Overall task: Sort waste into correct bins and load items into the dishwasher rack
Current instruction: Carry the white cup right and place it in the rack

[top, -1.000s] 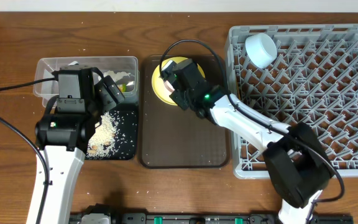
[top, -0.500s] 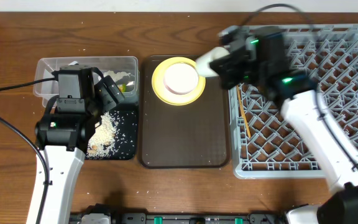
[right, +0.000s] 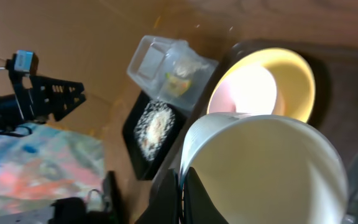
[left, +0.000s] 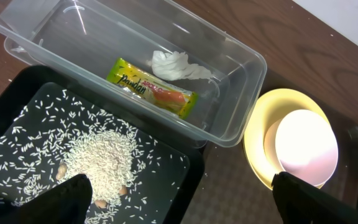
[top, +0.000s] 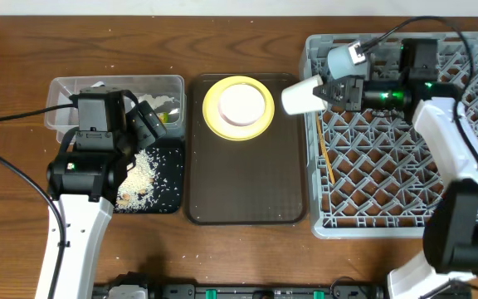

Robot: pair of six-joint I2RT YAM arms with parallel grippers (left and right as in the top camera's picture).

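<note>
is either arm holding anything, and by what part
The right gripper holds a white cup by its rim; the left gripper is open, empty.

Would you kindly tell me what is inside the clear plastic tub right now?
The clear tub holds a yellow-green snack wrapper and a crumpled white tissue. Overhead, the left arm covers much of its floor.
</note>
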